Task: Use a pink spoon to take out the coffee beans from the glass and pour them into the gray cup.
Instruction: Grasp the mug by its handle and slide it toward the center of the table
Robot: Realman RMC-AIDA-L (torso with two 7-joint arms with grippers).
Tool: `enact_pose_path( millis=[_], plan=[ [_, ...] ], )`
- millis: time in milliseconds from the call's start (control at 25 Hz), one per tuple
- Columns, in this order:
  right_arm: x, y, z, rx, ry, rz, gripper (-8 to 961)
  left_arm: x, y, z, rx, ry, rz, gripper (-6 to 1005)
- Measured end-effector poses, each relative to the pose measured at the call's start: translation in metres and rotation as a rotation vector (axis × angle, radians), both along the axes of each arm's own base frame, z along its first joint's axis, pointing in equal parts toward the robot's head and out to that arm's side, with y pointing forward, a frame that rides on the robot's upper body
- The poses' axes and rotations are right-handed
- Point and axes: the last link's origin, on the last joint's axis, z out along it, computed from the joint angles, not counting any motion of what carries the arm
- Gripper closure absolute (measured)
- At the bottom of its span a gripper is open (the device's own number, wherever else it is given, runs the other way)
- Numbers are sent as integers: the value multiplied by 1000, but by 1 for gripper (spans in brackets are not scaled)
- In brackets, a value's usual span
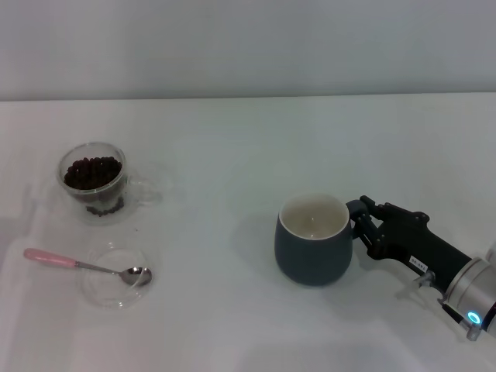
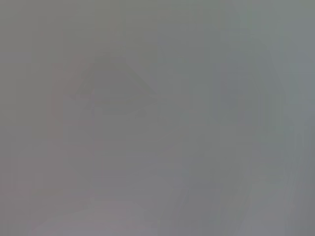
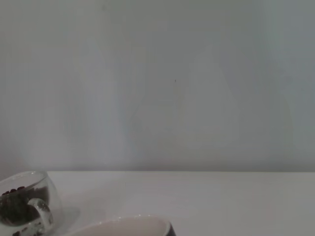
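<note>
The gray cup (image 1: 312,246) stands upright right of the table's middle, its off-white inside bare; its rim (image 3: 128,227) also shows in the right wrist view. My right gripper (image 1: 363,222) is pressed against the cup's right side, shut on the handle, which its dark fingers hide. At the far left stands the glass (image 1: 94,182), holding the coffee beans (image 1: 93,172); the right wrist view shows the glass (image 3: 24,204) too. The pink spoon (image 1: 77,264) lies in front of the glass, with its bowl resting in a shallow clear dish. My left gripper is out of view.
The shallow clear dish (image 1: 116,291) sits near the front left under the spoon's bowl. A white table (image 1: 248,139) runs back to a pale wall. The left wrist view shows only a grey blur.
</note>
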Motion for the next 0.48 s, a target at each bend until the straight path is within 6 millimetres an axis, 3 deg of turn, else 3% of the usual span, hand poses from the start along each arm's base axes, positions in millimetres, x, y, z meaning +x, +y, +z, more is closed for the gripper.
enact_pose_path(
  millis=[480],
  plan=[
    [-1,-2,-3,-25,-12,20,744,0,1,1,1,3,-1,258]
  ],
)
